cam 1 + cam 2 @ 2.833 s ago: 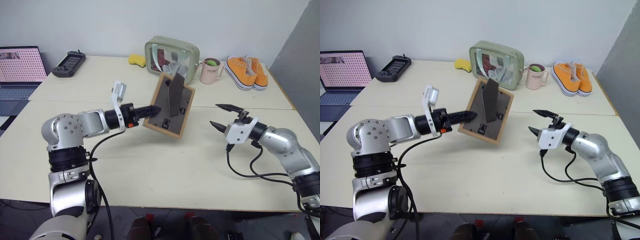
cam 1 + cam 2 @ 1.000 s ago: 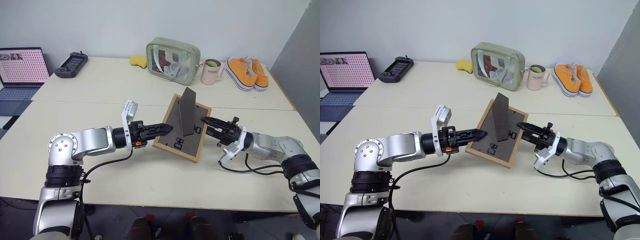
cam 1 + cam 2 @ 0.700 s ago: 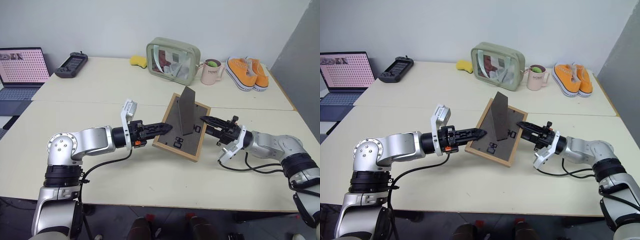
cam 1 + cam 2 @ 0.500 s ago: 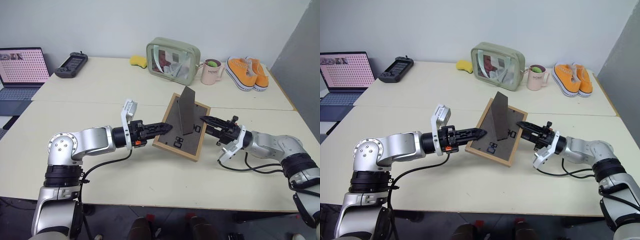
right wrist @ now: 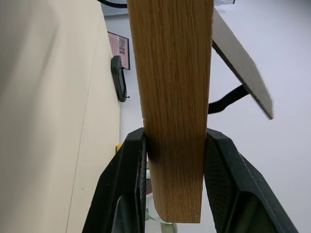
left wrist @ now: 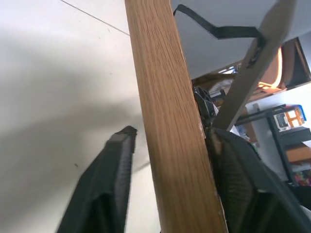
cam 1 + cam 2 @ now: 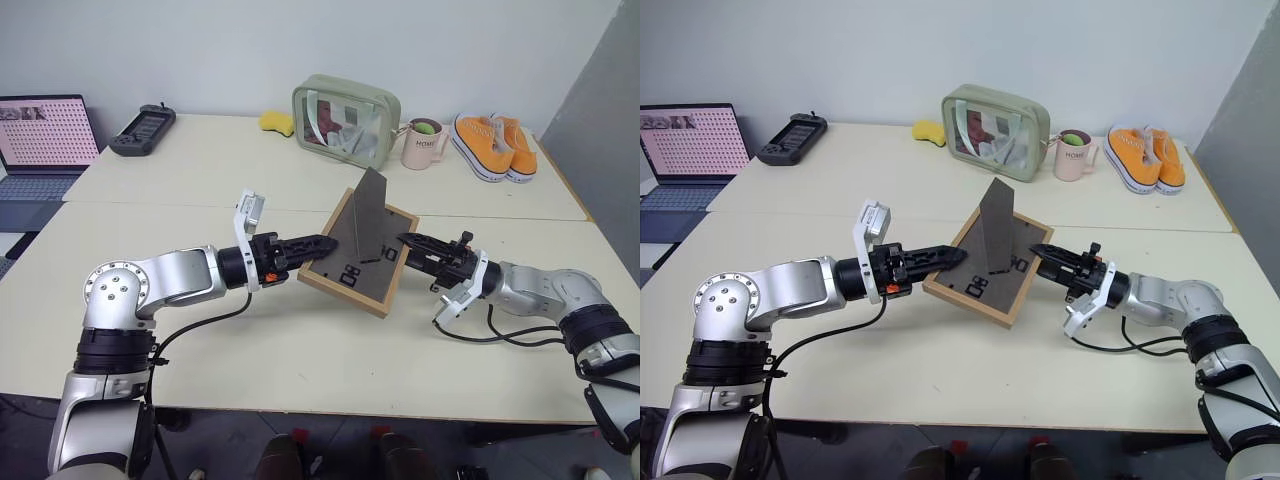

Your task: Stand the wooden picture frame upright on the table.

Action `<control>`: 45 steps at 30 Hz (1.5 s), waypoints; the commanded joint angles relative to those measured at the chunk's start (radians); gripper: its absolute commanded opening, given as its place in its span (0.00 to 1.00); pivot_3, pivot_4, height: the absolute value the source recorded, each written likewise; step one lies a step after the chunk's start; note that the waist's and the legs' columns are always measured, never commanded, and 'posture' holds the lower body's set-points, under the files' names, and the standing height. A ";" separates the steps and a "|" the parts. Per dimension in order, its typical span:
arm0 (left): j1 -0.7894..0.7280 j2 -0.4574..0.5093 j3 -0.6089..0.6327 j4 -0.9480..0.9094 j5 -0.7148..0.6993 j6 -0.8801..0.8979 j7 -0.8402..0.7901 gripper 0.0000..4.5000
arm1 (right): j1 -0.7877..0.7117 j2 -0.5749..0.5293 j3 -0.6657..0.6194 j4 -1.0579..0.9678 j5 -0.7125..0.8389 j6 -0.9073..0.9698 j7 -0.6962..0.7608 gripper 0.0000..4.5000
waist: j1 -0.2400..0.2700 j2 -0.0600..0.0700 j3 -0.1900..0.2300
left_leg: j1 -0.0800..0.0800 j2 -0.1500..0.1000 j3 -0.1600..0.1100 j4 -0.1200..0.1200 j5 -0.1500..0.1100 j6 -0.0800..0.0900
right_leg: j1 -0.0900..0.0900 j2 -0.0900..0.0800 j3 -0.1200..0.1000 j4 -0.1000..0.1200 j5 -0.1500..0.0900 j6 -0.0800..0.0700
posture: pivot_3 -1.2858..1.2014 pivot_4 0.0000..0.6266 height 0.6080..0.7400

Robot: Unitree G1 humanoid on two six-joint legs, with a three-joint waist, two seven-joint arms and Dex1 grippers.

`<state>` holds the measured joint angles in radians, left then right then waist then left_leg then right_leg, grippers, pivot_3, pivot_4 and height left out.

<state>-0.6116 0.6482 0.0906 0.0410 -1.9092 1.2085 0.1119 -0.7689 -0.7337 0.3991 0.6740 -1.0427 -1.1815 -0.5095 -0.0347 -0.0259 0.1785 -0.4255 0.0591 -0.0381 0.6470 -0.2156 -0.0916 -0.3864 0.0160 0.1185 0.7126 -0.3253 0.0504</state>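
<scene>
Above the middle of the table, the wooden picture frame hangs tilted, back panel and stand facing up. Right tool clamps one edge; left tool straddles the other, fingers parted. Next: tip it upright onto stand and bottom edge.

wooden picture frame tilted, back up, above table
</scene>
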 commanded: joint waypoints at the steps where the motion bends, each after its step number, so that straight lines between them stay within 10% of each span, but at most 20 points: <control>1: -0.001 0.024 0.023 -0.080 0.026 -0.008 -0.075 0.80 | -0.029 -0.002 -0.015 -0.012 0.033 -0.005 -0.029 0.30 | 0.000 0.000 0.000 | 0.000 0.000 0.000 0.000 0.000 0.000 | 0.000 0.000 0.000 0.000 0.000 0.000 | 0.52 0.24 1.00; 12: 0.244 0.117 0.005 -0.615 1.030 -0.572 -0.331 0.80 | -0.071 0.045 0.007 0.113 0.108 -0.063 0.015 0.30 | -0.008 0.000 0.000 | 0.002 0.001 0.003 -0.002 0.000 0.000 | 0.000 0.000 0.002 -0.001 -0.001 -0.002 | 0.52 0.24 1.00; 19: 0.508 0.059 0.034 -0.722 1.415 -0.719 -0.195 0.80 | -0.151 0.307 -0.013 0.351 0.707 -0.043 0.538 0.30 | -0.035 -0.001 0.000 | 0.009 0.002 0.005 -0.003 -0.002 0.004 | 0.007 0.000 0.002 -0.002 -0.001 -0.003 | 0.52 0.24 1.00; 29: 0.755 -0.094 0.162 -0.849 1.459 -0.655 -0.134 0.80 | -0.041 0.542 -0.163 0.050 1.418 0.779 1.363 0.30 | -0.029 0.000 0.001 | 0.010 0.003 -0.007 -0.003 -0.003 0.004 | 0.015 -0.001 -0.011 -0.003 -0.003 -0.005 | 0.52 0.24 1.00; 45: 0.825 -0.089 0.250 -1.088 1.321 -0.472 -0.146 0.80 | 0.040 0.623 -0.276 -0.008 1.502 1.243 1.587 0.30 | -0.022 0.000 0.001 | 0.009 0.004 -0.013 -0.004 -0.003 0.004 | 0.014 0.001 -0.018 -0.002 -0.006 -0.008 | 0.52 0.24 1.00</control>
<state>0.2249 0.5451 0.3093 -1.0127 -0.5828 0.7374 -0.0328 -0.7191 -0.1285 0.1567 0.7004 0.4323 0.0426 1.0557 -0.0566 -0.0254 0.1798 -0.4164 0.0629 -0.0508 0.6430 -0.2186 -0.0876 -0.3723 0.0169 0.1005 0.7111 -0.3311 0.0417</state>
